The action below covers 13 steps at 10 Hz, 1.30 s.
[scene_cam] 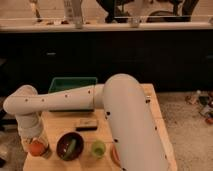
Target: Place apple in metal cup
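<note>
Tool [33, 141] hangs at the table's [62, 123] left front corner, directly above the apple [36, 148] (grip state: cannot tell), which looks about seated in the metal cup [45, 150]; release remains.

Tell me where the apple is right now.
The apple sits at the table's front-left corner in the camera view, directly under the gripper, just left of the dark bowl.
</note>
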Each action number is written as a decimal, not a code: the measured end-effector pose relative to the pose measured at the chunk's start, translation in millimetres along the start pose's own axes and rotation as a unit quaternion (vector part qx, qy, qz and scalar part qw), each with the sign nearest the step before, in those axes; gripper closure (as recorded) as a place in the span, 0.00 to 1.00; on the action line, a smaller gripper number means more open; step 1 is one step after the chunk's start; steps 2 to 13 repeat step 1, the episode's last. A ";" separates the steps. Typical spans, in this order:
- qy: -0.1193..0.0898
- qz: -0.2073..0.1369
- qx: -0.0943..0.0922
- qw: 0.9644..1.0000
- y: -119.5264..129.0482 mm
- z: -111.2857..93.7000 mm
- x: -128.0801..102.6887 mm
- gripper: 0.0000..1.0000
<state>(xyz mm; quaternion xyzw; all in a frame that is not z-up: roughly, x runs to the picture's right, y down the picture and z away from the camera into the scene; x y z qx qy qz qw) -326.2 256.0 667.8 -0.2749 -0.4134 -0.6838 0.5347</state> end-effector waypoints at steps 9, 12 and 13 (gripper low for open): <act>0.000 0.000 0.000 1.000 0.0 0.0 0.0 0.96; 0.000 0.000 0.000 1.000 0.0 0.0 0.0 0.96; 0.000 0.000 0.000 1.000 0.0 0.0 0.0 0.96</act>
